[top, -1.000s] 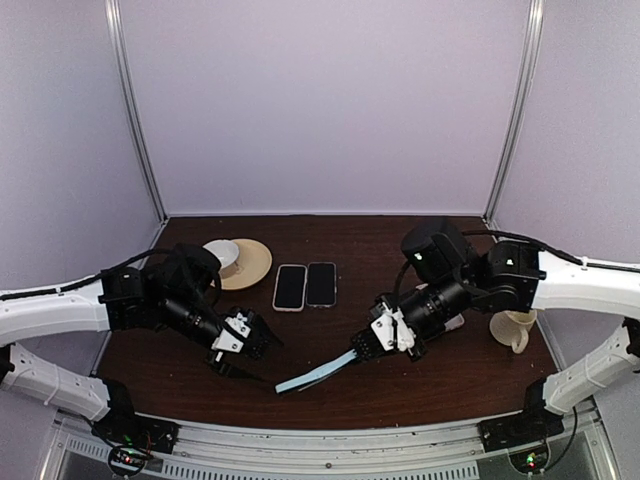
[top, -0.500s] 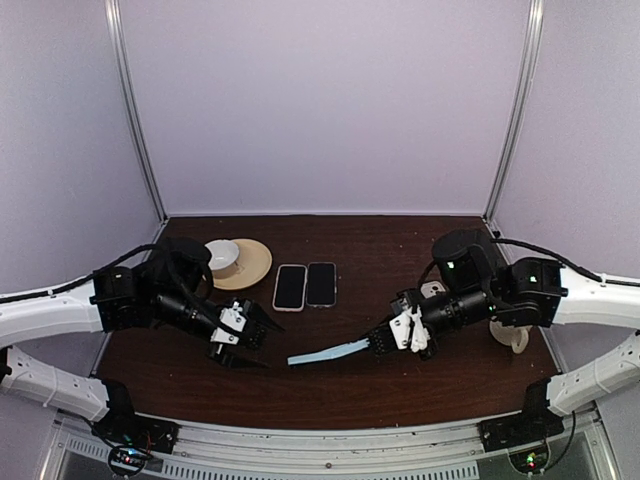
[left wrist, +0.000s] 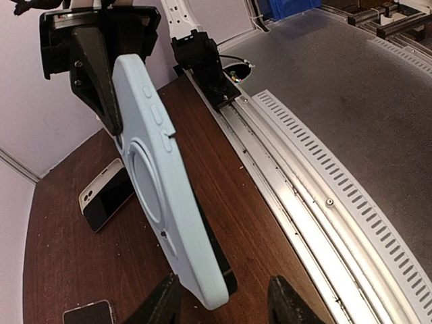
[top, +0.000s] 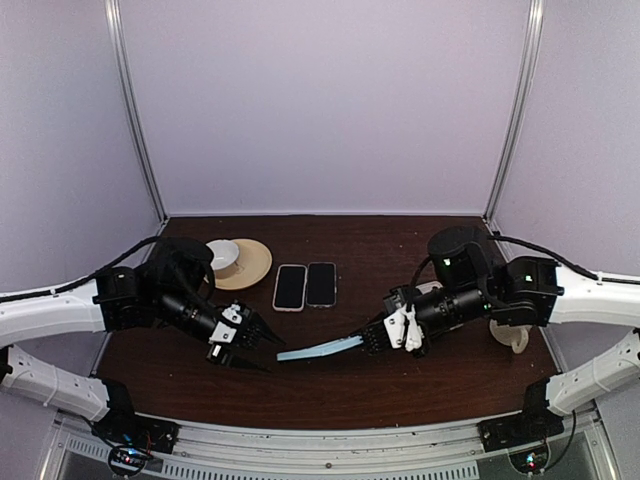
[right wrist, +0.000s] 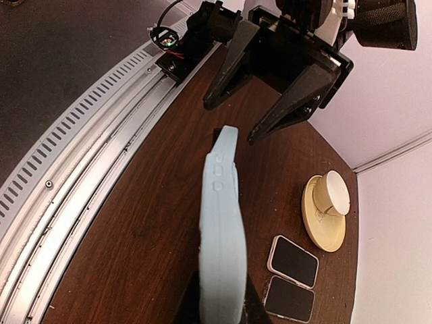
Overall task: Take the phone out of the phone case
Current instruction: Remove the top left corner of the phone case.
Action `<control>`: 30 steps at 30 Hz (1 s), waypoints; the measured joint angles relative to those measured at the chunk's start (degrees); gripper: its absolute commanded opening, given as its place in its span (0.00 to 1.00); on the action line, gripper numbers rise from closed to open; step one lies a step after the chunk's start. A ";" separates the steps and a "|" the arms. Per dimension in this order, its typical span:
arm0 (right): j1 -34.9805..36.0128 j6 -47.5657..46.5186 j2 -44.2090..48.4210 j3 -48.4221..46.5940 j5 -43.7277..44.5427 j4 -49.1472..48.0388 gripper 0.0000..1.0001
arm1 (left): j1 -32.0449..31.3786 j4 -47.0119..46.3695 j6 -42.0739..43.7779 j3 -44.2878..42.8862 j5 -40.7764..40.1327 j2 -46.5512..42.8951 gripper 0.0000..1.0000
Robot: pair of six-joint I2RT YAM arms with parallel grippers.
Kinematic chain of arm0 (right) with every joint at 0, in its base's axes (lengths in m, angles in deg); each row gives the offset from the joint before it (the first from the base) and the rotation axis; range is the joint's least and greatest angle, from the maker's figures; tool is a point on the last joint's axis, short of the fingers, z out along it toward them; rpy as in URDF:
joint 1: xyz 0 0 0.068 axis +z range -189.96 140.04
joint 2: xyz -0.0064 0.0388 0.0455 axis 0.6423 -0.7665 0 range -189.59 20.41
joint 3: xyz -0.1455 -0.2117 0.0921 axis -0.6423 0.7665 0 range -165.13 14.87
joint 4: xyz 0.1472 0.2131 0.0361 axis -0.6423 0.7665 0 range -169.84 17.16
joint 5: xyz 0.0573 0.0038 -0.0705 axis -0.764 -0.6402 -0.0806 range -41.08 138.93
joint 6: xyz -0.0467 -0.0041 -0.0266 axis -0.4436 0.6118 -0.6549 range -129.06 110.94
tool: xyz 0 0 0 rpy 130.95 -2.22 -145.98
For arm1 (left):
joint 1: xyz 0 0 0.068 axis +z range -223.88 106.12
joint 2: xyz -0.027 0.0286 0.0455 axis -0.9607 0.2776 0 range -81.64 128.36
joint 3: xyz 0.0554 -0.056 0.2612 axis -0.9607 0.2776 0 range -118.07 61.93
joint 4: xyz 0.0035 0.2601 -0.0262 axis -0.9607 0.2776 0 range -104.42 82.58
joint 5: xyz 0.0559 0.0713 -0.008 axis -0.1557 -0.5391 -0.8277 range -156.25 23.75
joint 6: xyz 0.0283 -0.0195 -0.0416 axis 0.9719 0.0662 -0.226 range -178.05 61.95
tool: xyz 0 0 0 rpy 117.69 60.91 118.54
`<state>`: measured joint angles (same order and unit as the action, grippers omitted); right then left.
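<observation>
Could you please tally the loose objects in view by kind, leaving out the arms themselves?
phones: 4
light-blue phone case: 1
white cup: 1
tan saucer: 1
cream mug: 1
Total: 8

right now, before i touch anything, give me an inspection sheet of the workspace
surface: dark wooden table, no spills seen
job's things: light blue phone case held above the table, edge up; phone not yet out, its dark edge showing
clutter: two loose phones side by side, a third under the right arm; white cup on a tan saucer; cream mug behind the right arm
grippers: right gripper shut on the phone case; left gripper fingers open at the case's free end
cables: black cables along both arms, no snag seen
surroundings: pale walls; slotted metal rail at the near edge
</observation>
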<state>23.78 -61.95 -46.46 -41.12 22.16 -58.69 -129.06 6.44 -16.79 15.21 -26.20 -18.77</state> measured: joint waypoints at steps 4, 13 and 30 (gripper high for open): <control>0.24 -0.48 -0.79 -0.96 -0.74 -0.37 0.00 | 0.00 0.09 -0.22 0.00 0.33 0.72 0.43; 0.52 -1.18 -2.78 -2.60 -2.40 -0.26 0.00 | 0.00 0.81 -0.22 0.00 1.18 0.94 0.19; 2.84 -4.76 -5.95 -7.37 -4.26 5.16 0.00 | 0.11 6.78 1.99 -0.87 6.75 1.53 0.13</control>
<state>26.63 -66.71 -52.41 -48.49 17.90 -53.53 -128.95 13.22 -14.81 14.33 -19.44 -17.24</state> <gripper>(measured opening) 0.083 0.184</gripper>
